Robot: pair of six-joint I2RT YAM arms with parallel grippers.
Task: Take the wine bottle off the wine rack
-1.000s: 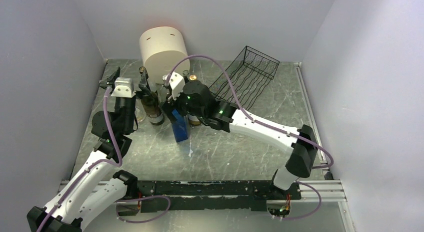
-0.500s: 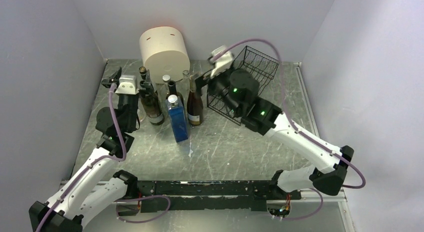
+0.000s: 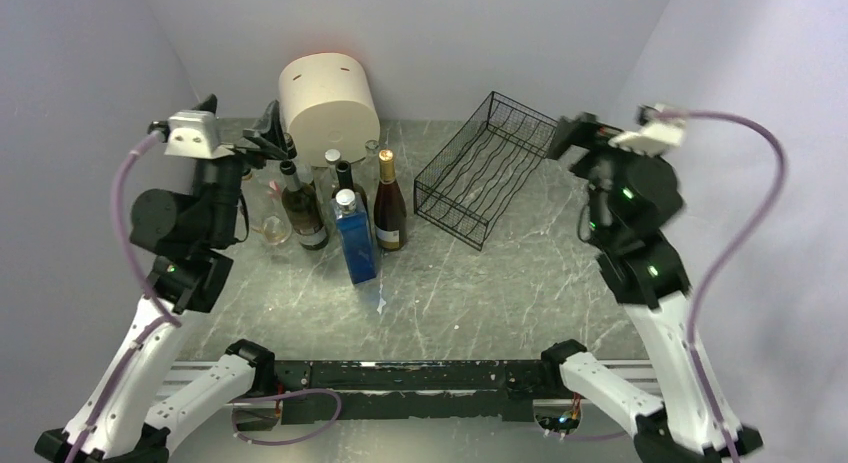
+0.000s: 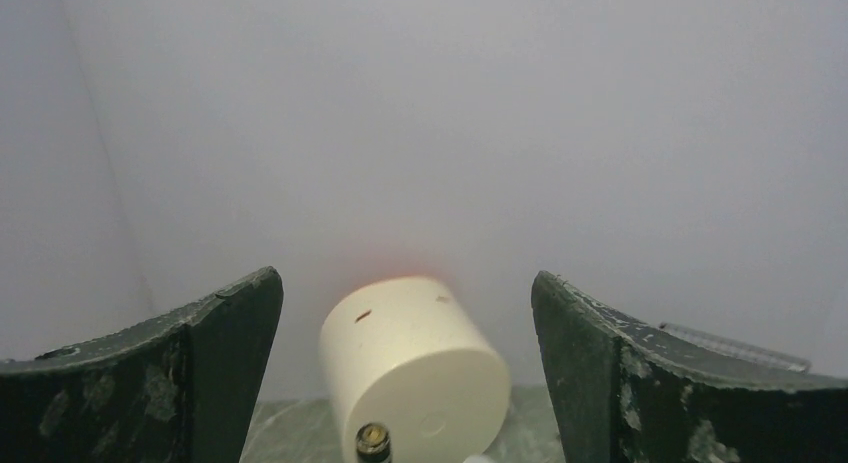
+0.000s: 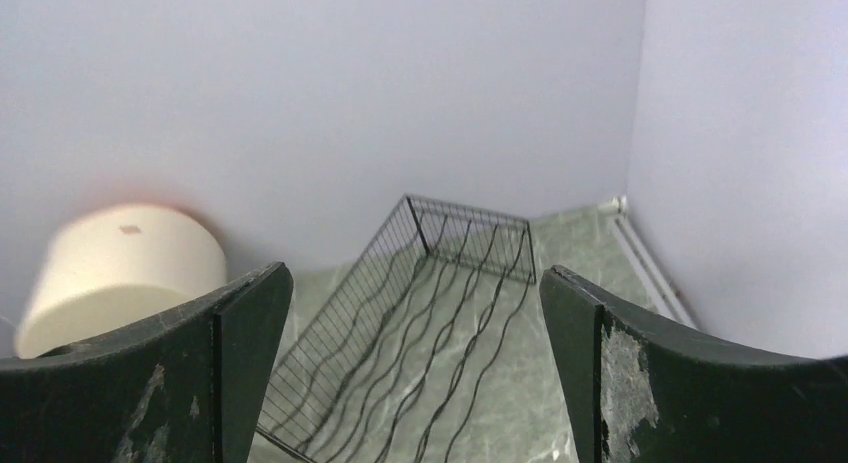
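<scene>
The black wire-mesh wine rack [image 3: 488, 168] lies on the table at the back right with nothing in it; it also shows in the right wrist view [image 5: 420, 313]. Several bottles stand upright left of it: a dark red-wine bottle with a gold cap [image 3: 389, 205], a blue square bottle [image 3: 354, 240], and a dark bottle [image 3: 300, 205]. My left gripper [image 3: 240, 133] is open and raised above the bottles at the back left. My right gripper [image 3: 580, 133] is open, held high to the right of the rack.
A cream cylinder [image 3: 328, 101] stands at the back behind the bottles, also in the left wrist view [image 4: 415, 368]. A small glass [image 3: 270, 228] sits left of the bottles. Walls close in on the left, back and right.
My right arm has swung from the bottles across the rack to the far right and risen. My left arm has lifted up and back. The bottles stand where they were.
</scene>
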